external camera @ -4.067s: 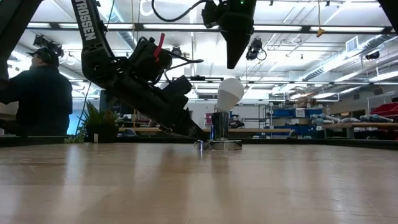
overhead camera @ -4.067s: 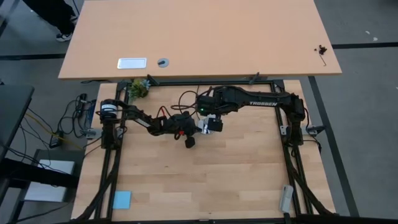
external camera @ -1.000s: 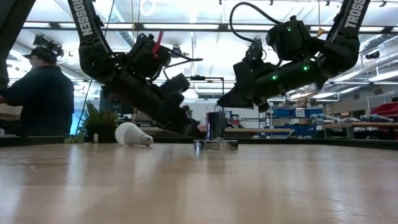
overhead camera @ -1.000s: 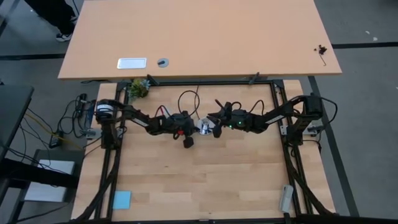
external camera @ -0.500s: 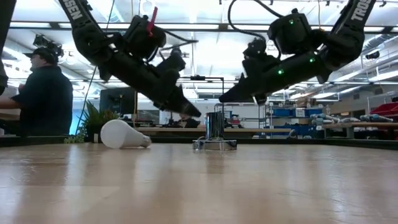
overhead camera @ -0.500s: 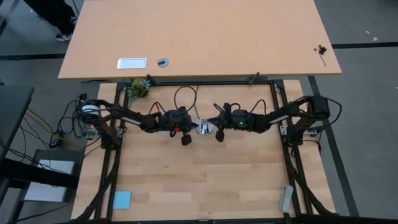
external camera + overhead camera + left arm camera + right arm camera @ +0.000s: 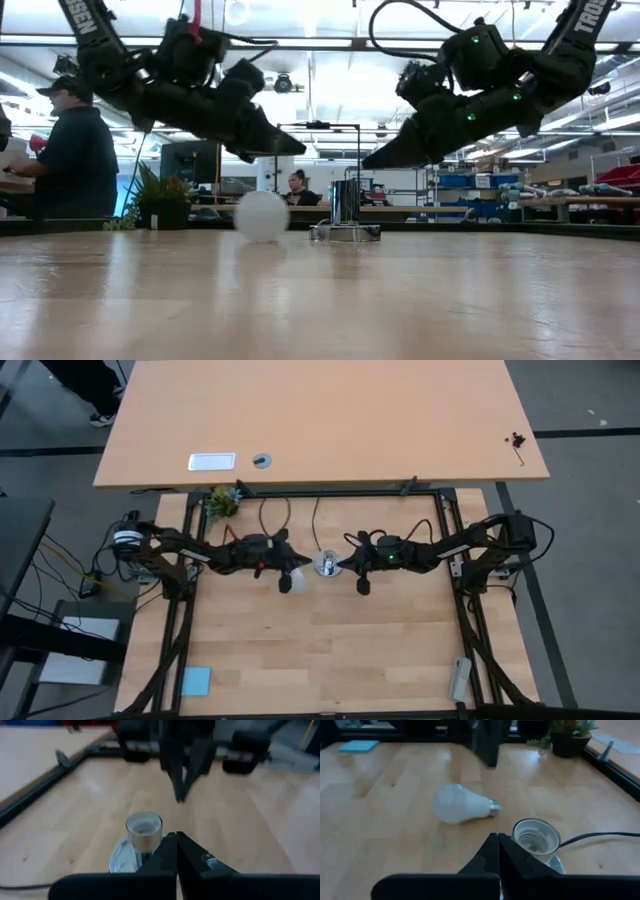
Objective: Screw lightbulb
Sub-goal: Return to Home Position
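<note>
The lightbulb (image 7: 462, 804) is seen lying on its side on the wooden table (image 7: 330, 650), near the silver lamp socket (image 7: 325, 563) but not touching it. The left gripper (image 7: 176, 839) is held above the table on one side of the socket, its fingers pressed together on nothing. The right gripper (image 7: 498, 839) is held on the opposite side, likewise clenched and empty.

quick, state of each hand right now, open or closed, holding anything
left hand: closed, holding nothing
right hand: closed, holding nothing; the lightbulb lies loose
</note>
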`<action>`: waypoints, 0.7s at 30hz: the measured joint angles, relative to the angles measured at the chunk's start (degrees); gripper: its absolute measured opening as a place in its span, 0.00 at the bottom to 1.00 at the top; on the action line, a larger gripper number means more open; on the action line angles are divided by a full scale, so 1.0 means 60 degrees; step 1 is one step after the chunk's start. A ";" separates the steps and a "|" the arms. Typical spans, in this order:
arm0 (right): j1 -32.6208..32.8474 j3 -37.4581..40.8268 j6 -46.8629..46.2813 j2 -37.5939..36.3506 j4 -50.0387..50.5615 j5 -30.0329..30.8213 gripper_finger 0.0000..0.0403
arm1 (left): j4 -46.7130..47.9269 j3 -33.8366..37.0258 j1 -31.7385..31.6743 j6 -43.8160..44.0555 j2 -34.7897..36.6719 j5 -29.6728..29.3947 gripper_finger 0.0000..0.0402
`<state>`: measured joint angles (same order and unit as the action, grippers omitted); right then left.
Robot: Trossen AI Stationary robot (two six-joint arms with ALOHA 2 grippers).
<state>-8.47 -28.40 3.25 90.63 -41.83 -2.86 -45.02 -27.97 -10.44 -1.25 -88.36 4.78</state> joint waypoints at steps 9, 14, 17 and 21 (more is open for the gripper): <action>-0.0081 0.1231 0.0000 -0.1726 -0.0172 -0.0205 0.00 | -0.1236 0.1211 -0.0706 0.0483 0.0617 0.0299 0.01; -0.0145 0.2045 -0.0060 -0.3040 -0.0152 -0.0021 0.00 | -0.1459 0.1487 -0.0756 0.0426 0.1139 0.0306 0.01; -0.0161 0.2462 -0.0133 -0.3795 -0.0165 -0.0014 0.00 | -0.1401 0.1599 -0.0760 0.0320 0.1345 0.0309 0.01; -0.0178 0.3037 -0.0226 -0.4849 -0.0156 0.0057 0.00 | -0.1358 0.1600 -0.0760 0.0311 0.1472 0.0302 0.01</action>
<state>-9.54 -10.17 1.89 61.53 -42.76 -2.52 -53.17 -18.37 -15.00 0.61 -79.53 6.59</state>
